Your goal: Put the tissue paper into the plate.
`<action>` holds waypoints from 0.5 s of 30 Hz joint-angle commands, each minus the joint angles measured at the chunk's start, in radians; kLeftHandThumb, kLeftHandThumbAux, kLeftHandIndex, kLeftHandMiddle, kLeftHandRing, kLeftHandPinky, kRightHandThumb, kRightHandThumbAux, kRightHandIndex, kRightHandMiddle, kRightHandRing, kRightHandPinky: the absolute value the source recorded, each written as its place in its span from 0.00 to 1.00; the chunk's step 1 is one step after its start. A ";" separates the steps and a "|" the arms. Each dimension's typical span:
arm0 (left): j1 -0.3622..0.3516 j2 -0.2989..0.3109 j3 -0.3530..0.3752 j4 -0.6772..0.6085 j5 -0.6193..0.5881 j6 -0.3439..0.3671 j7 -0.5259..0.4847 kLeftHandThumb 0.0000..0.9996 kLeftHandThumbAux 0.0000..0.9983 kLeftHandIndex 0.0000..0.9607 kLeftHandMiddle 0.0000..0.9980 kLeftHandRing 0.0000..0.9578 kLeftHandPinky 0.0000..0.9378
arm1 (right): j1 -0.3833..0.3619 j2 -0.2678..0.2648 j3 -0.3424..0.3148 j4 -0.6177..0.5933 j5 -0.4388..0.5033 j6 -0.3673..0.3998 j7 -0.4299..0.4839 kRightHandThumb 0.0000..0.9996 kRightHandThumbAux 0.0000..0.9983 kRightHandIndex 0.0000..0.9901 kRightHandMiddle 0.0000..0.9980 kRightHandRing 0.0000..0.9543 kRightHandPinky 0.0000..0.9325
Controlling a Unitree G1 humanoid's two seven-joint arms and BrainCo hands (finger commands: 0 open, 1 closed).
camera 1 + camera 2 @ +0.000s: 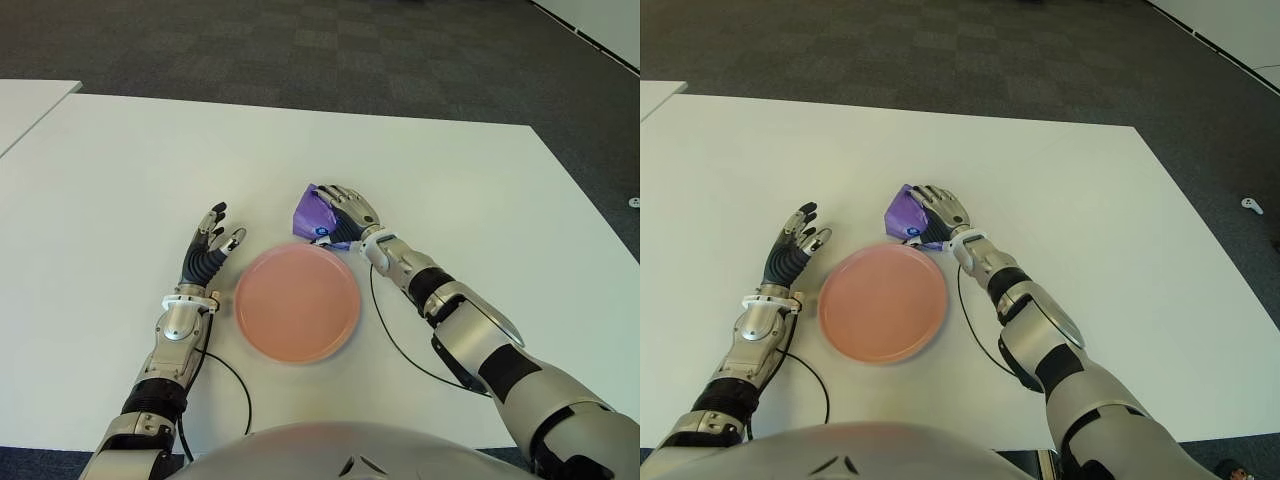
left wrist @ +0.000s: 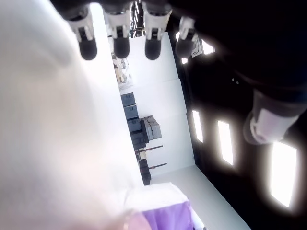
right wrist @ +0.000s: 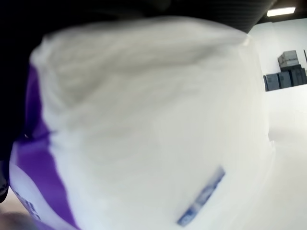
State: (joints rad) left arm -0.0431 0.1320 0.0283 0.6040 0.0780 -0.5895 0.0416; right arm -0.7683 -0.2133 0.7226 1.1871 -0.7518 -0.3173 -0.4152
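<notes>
A purple and white tissue pack (image 1: 312,214) lies on the white table (image 1: 120,180) just beyond the far right rim of the pink plate (image 1: 297,301). My right hand (image 1: 345,212) lies over the pack with its fingers spread. In the right wrist view the tissue pack (image 3: 144,120) fills the picture, pressed against the palm. My left hand (image 1: 212,244) shows to the left of the plate, fingers spread and holding nothing. The plate has nothing in it.
A black cable (image 1: 395,335) runs from my right wrist across the table to the right of the plate. Another black cable (image 1: 232,375) loops near my left forearm. A second white table's corner (image 1: 30,100) shows at the far left. Dark carpet lies beyond.
</notes>
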 commanded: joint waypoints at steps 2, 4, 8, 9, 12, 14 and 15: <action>0.084 -0.010 -0.003 0.114 0.014 -0.006 0.011 0.00 0.50 0.00 0.00 0.00 0.00 | 0.145 0.015 0.061 0.102 -0.057 0.052 0.090 0.17 0.52 0.00 0.00 0.00 0.00; 0.084 -0.009 -0.003 0.115 0.012 -0.007 0.008 0.00 0.50 0.00 0.00 0.00 0.00 | 0.145 0.015 0.060 0.102 -0.056 0.050 0.091 0.17 0.52 0.00 0.00 0.00 0.00; 0.083 -0.008 -0.003 0.117 0.010 -0.010 0.006 0.00 0.50 0.00 0.00 0.00 0.00 | 0.145 0.014 0.059 0.102 -0.054 0.048 0.093 0.17 0.52 0.00 0.00 0.00 0.00; 0.083 -0.008 -0.003 0.117 0.010 -0.010 0.005 0.00 0.50 0.00 0.00 0.00 0.00 | 0.145 0.015 0.059 0.102 -0.054 0.048 0.094 0.17 0.52 0.00 0.00 0.00 0.00; 0.082 -0.007 -0.003 0.119 0.009 -0.013 0.005 0.00 0.50 0.00 0.00 0.00 0.00 | 0.145 0.014 0.058 0.102 -0.052 0.046 0.097 0.18 0.52 0.00 0.00 0.00 0.00; 0.082 -0.007 -0.003 0.120 0.010 -0.015 0.006 0.00 0.50 0.00 0.00 0.00 0.00 | 0.146 0.014 0.057 0.103 -0.051 0.045 0.099 0.18 0.52 0.00 0.00 0.00 0.00; 0.081 -0.007 -0.003 0.122 0.010 -0.015 0.008 0.00 0.50 0.00 0.00 0.00 0.00 | 0.146 0.014 0.056 0.102 -0.049 0.043 0.100 0.18 0.52 0.00 0.00 0.00 0.00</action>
State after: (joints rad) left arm -0.0512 0.1377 0.0286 0.6179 0.0766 -0.5977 0.0415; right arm -0.7683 -0.2134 0.7243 1.1899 -0.7516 -0.3169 -0.4182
